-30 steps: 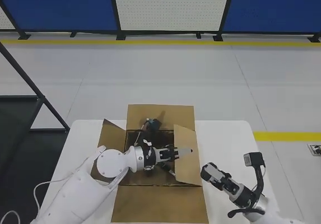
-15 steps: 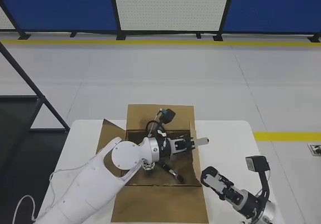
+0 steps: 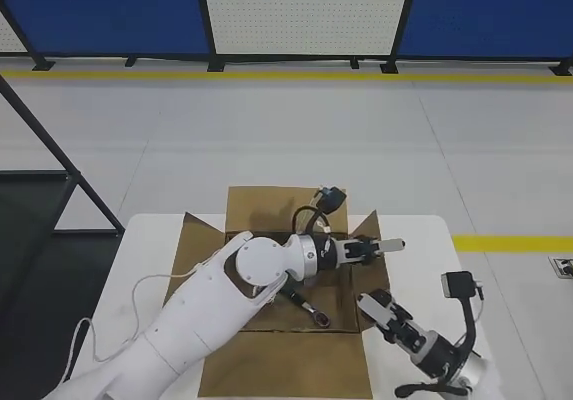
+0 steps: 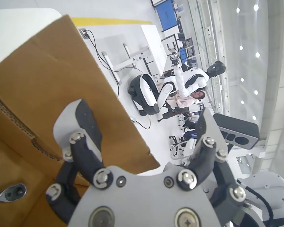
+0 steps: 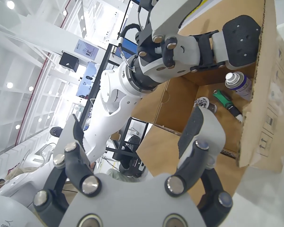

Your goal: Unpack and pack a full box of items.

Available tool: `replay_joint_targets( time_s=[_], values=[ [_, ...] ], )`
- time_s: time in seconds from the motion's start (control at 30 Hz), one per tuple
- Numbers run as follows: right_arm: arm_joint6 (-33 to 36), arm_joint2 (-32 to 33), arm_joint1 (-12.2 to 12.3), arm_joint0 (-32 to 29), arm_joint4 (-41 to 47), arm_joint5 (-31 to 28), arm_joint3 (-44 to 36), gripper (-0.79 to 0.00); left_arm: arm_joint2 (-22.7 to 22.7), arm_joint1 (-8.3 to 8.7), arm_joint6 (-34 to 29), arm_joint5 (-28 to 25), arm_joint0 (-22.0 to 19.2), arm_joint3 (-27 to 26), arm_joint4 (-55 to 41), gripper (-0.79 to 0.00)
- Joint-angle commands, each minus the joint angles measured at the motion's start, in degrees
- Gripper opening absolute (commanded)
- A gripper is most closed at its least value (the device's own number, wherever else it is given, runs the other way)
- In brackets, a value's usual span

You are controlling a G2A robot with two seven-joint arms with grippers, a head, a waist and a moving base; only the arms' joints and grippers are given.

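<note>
Cardboard box [image 3: 286,205] stands open on the white table [image 3: 146,250]. Left gripper [image 3: 384,245] is stretched across the box to the flap [image 4: 61,72] on the robot's right, fingers spread wide, one on either side of the flap's edge, not clamped on it. Right gripper [image 3: 371,302] hangs just outside that same side of the box, jaws apart, holding nothing. Inside the box: green-handled ratchet wrench, spray can [image 5: 237,82], round silvery item.
</note>
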Motion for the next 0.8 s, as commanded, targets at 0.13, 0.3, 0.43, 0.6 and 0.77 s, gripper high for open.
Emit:
replay_joint_targets(
  time_s=[0.13,0.3,0.43,0.6,0.77],
  values=[
    [-1.37,0.56,0.43,0.50,-2.25,4.34,1.50,0.000,-0.61,-1.51,-1.25,-1.91,-0.83,3.01,-0.18,0.000],
    [-3.49,1.72,0.71,0.70,-2.38,6.26,3.69,0.000,-2.24,-1.71,-2.21,-2.83,-0.52,3.41,0.41,0.000],
    [-5.45,2.18,0.86,0.57,-1.78,6.66,5.24,0.000,-4.60,-0.83,-2.44,-3.82,0.53,1.56,3.12,0.000],
    [-8.40,3.19,0.96,0.59,0.26,7.18,7.56,0.000,-10.93,2.33,-2.91,-3.45,4.24,-4.86,8.91,0.000],
    [-8.56,3.30,0.99,0.48,0.32,7.25,7.64,0.000,-18.85,6.01,-5.22,-1.76,10.39,-13.09,13.91,0.000]
  ],
)
